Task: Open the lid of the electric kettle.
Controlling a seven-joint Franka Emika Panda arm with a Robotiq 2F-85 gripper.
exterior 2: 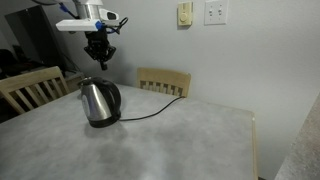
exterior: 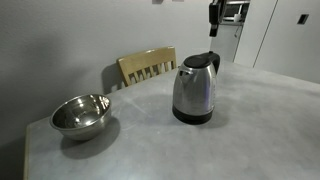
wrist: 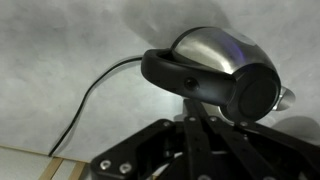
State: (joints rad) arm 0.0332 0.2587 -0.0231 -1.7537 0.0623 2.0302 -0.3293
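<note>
The steel electric kettle [exterior: 195, 90] with a black handle and base stands upright on the grey table, lid down. It shows in both exterior views [exterior 2: 100, 100]. My gripper [exterior 2: 98, 50] hangs in the air above the kettle, apart from it; in an exterior view only its lower part [exterior: 214, 15] shows at the top edge. In the wrist view the kettle [wrist: 215, 55] and its black handle fill the upper half, and my gripper's fingers [wrist: 197, 112] lie close together, shut on nothing.
A steel bowl [exterior: 80, 113] sits on the table [exterior: 250, 130] beside the kettle. The kettle's black cord [exterior 2: 150, 112] runs across the table toward a wooden chair [exterior 2: 165, 80] at the far edge. Another chair [exterior 2: 30, 88] stands at the side.
</note>
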